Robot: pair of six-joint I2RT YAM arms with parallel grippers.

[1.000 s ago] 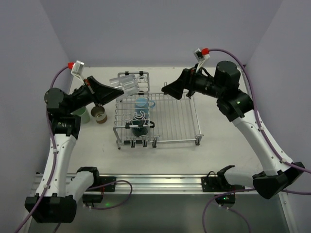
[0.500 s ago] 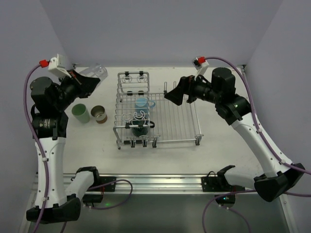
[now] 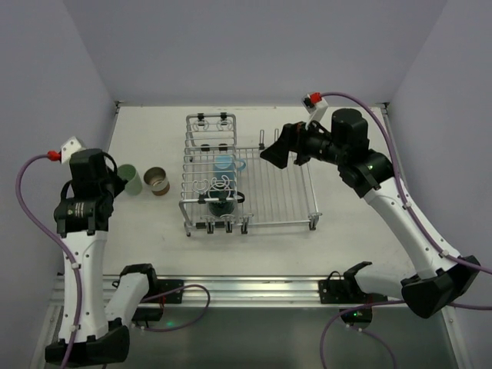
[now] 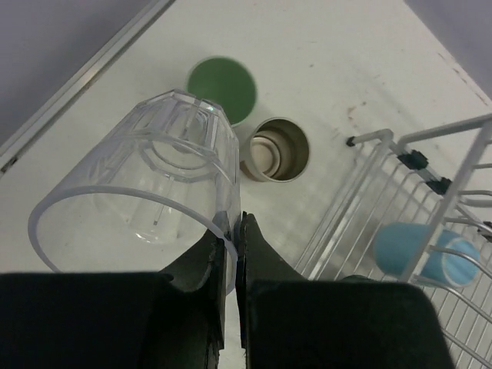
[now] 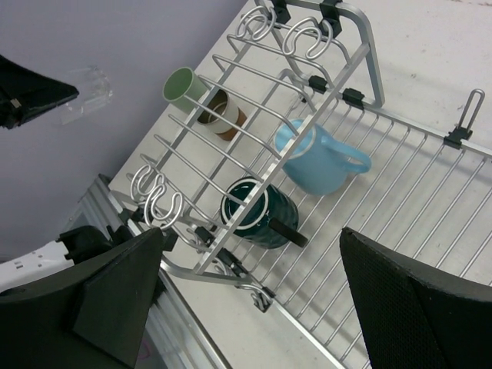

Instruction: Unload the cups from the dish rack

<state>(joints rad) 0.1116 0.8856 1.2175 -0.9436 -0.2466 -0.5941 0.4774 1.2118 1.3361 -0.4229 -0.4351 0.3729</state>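
Note:
My left gripper [image 4: 234,223] is shut on the rim of the clear glass [image 4: 146,169], held tilted above the table at the far left. Just beyond it the pale green cup [image 4: 221,88] and the brown cream-lined cup [image 4: 280,150] stand on the table, left of the dish rack [image 3: 269,184]. In the rack lie the light-blue mug [image 5: 319,157] and the dark teal cup [image 5: 257,211]. My right gripper [image 3: 280,147] hangs open above the rack's flat grid, its fingers [image 5: 115,284] wide apart with nothing between them.
The rack's taller raised section with cup loops [image 3: 215,127] stands at its left side. The left wall [image 3: 46,115] runs close to my left arm. The metal base rail [image 3: 254,288] lines the near edge.
My left arm has carried the clear glass away from the rack's back left corner, out to the left and nearer, beside the green cup. The right gripper has shifted only slightly.

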